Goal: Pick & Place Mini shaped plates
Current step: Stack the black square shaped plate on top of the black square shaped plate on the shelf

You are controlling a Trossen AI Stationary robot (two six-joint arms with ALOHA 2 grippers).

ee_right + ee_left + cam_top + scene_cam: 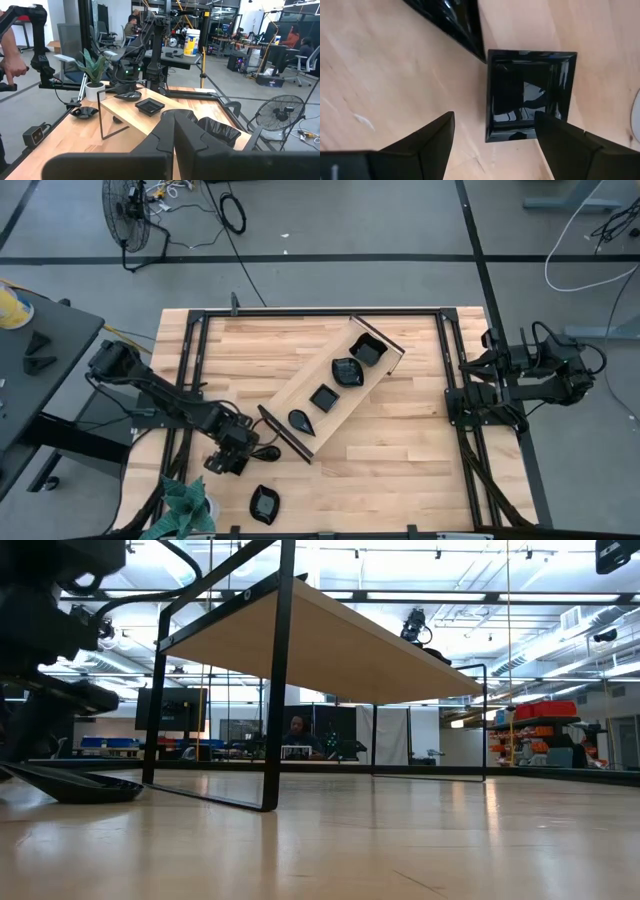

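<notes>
A square mini plate point(530, 95), glossy black, lies flat on the table beside the tray's near black end point(450, 20). My left gripper point(495, 135) is open and points down over it. One finger point(565, 145) stands over the plate's rim and the other point(430, 145) over bare wood. The raised light-wood tray point(300, 380) carries several black plates: a teardrop point(300, 420), a square point(324, 396), a wavy-rimmed one point(347, 371). One more plate point(264, 503) lies near the table's front edge. My right gripper point(175, 130) is shut and waits at the table's right side.
A potted plant point(185, 505) in a white pot stands at the table's front left corner, close to my left arm point(170, 395). The tray lies slantwise across the table's middle on black frame ends. Bare wood point(400, 450) shows to its right and in front.
</notes>
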